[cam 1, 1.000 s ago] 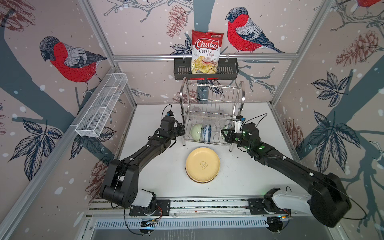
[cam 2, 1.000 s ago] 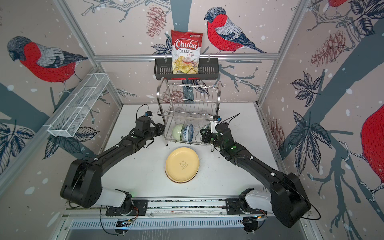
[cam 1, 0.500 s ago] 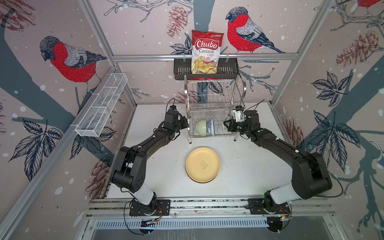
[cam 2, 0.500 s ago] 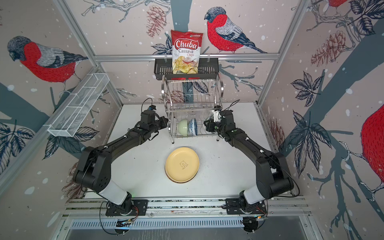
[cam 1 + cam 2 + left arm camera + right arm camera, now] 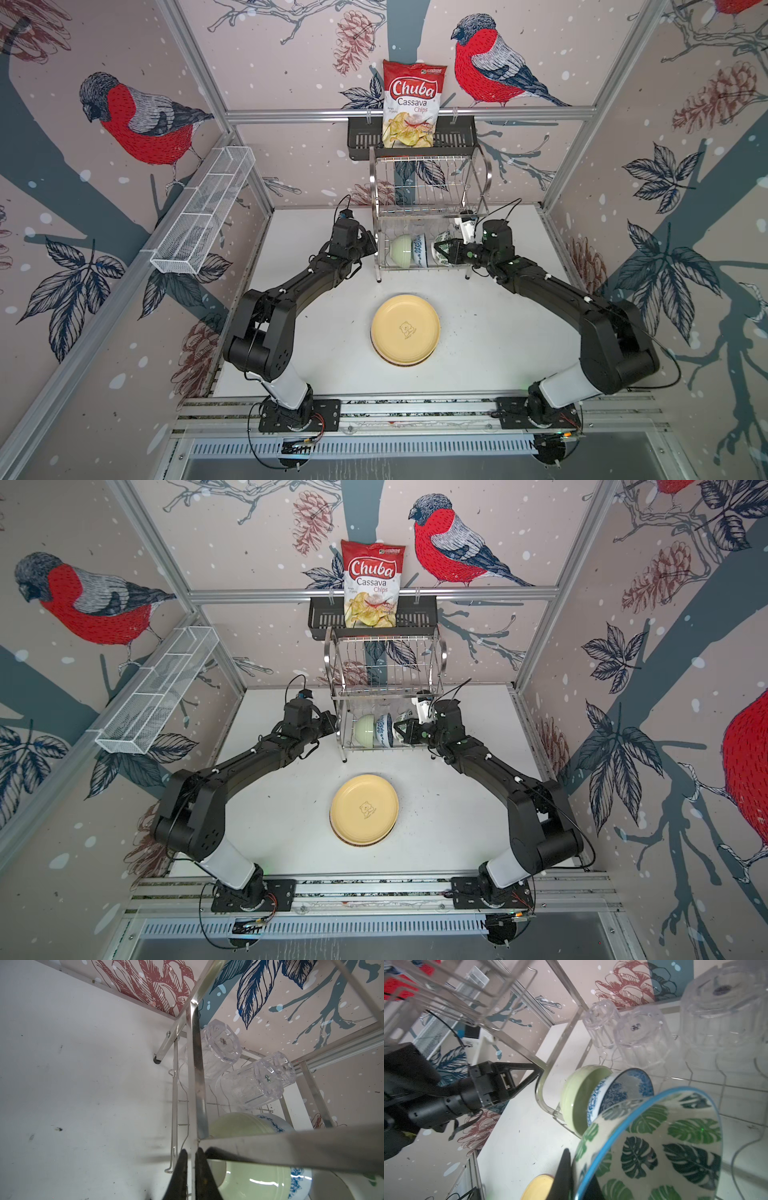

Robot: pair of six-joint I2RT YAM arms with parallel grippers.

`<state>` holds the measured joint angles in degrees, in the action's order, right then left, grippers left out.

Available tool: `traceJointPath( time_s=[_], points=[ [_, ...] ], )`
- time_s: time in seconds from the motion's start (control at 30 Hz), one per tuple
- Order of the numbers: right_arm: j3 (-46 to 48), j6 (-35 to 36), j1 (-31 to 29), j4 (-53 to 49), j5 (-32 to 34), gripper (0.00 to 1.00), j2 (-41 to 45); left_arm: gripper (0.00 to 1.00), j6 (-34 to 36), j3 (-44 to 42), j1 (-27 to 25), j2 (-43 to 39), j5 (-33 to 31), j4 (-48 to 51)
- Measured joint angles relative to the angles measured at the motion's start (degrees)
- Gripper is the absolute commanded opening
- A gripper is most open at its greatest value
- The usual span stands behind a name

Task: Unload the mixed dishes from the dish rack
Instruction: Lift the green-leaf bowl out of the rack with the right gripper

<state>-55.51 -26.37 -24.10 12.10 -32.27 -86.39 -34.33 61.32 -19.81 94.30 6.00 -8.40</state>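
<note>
The steel dish rack (image 5: 432,199) (image 5: 386,667) stands at the back of the table. Its lower tier holds a pale green bowl (image 5: 401,251) (image 5: 575,1093), a blue-white bowl (image 5: 419,251) (image 5: 618,1088) and a green-leaf bowl (image 5: 664,1147), all on edge. Three clear glasses (image 5: 249,1084) (image 5: 641,1039) sit upturned behind them. My left gripper (image 5: 374,249) (image 5: 191,1152) is shut on the rack's left corner post (image 5: 196,1084). My right gripper (image 5: 440,251) (image 5: 577,1163) is shut on the leaf bowl's rim. A cream-yellow plate (image 5: 405,328) (image 5: 364,808) lies on the table in front, with another rim showing under it.
A black slotted basket (image 5: 361,137) with a chips bag (image 5: 411,104) hangs on the back wall just above the rack. A white mesh tray (image 5: 199,216) is fixed along the left wall. Bare white table (image 5: 498,332) surrounds the plate.
The rack, further forward and askew a second ago, has slid back toward the rear wall. Both grippers went back with it. The left jaws have closed further on the post.
</note>
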Motion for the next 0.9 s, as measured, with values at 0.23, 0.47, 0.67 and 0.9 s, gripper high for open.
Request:
traceJointPath(
  time_s=[0.23, 0.47, 0.67, 0.9],
  points=[
    [5.2, -2.4, -1.6, -0.8, 0.6, 0.0, 6.6, 0.12, -0.2, -1.1, -0.3, -1.6, 0.6, -0.1],
    [8.9, -2.2, -3.6, -0.4, 1.9, 0.0, 13.2, 0.12, -0.1, -3.3, -0.3, -4.1, 1.3, -0.1],
    [11.0, -2.1, -3.6, -2.2, 3.1, 0.0, 14.9, 0.12, -0.1, -4.9, -0.3, -6.3, 1.3, -0.3],
    [10.9, -2.1, -5.7, -3.0, 4.0, 0.0, 15.8, 0.12, -0.1, -6.9, -0.3, -8.5, 1.3, 0.1]
  ],
)
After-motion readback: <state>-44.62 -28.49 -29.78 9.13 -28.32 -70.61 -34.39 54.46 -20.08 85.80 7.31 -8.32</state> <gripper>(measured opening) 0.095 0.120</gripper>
